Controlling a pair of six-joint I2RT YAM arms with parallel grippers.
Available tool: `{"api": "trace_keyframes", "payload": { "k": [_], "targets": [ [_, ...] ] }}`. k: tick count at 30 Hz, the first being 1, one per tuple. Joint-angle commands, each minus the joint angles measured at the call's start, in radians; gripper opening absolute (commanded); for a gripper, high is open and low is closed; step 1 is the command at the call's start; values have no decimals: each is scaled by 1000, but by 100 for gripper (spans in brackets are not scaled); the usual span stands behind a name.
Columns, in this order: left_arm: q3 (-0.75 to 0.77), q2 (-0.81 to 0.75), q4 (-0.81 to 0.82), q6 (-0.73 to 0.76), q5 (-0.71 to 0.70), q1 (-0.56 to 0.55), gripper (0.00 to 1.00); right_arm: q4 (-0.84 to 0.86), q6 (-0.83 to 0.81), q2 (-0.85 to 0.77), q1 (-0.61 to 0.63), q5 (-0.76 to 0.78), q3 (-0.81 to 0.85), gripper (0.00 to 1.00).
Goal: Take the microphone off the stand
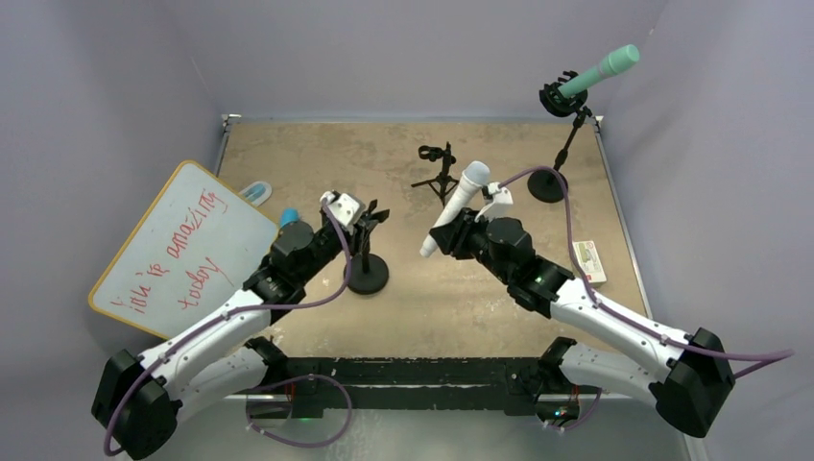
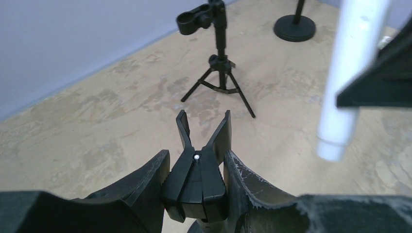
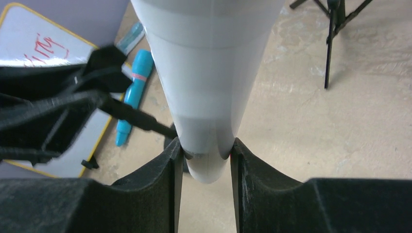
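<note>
Microphone (image 1: 453,208), white, squeezed between right gripper (image 3: 204,156) fingers near its bottom end, left gripper (image 2: 197,167) fingers closed on stand (image 1: 368,274) clip (image 2: 201,141), microphone apart from clip

From high at the near edge, the top camera looks down over the whole worn tan tabletop (image 1: 451,303). Both low, close wrist cameras share the small black tripod stand (image 2: 221,73) and white plastic microphone (image 3: 206,73), high in frame.

Left gripper (image 2: 197,167), right gripper (image 3: 205,150): both clamped

Pale lilac walls (image 1: 384,48) enclose 3 sides of a tan tabletop (image 1: 307,154) (mottled, perhaps stained); lighting looks even.
</note>
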Motion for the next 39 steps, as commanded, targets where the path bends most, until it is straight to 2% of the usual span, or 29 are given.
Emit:
{"api": "trace_keyframes", "payload": {
  "k": [1, 5, 10, 14, 19, 22, 25, 27, 32, 34, 35, 36, 38, 39],
  "targets": [
    [127, 117, 64, 5, -58, 62, 0, 37, 40, 7, -2, -78, -34, 14],
    [209, 236, 110, -26, -23, 144, 0, 92, 62, 47, -2, -182, -74, 15],
    [258, 351, 126, -77, -35, 235, 0, 206, 69, 182, 0, -321, -93, 14],
    [253, 402, 166, -106, -23, 283, 0, 325, 115, 371, 1, -464, -96, 12],
    [238, 453, 267, -149, 25, 326, 0, 412, 145, 611, 17, -590, -23, 8],
    [265, 485, 301, -157, 52, 345, 0, 437, 152, 687, 42, -608, 24, 8],
    [313, 507, 215, -130, 59, 349, 0, 438, 152, 714, 46, -610, 53, 8],
    [303, 499, 191, -136, 62, 350, 11, 433, 150, 726, 47, -608, 69, 8],
    [227, 435, 208, -150, 70, 350, 27, 413, 156, 782, 49, -634, 116, 9],
    [204, 406, 194, -152, 86, 350, 29, 403, 166, 780, 50, -615, 113, 10],
    [194, 393, 188, -152, 88, 350, 29, 401, 168, 773, 50, -603, 109, 10],
    [179, 379, 194, -153, 89, 350, 23, 390, 169, 766, 50, -586, 106, 11],
    [146, 350, 227, -149, 95, 350, 4, 377, 172, 749, 50, -555, 101, 11],
    [127, 335, 259, -144, 99, 350, 0, 374, 171, 740, 50, -547, 101, 11]
  ]
}}
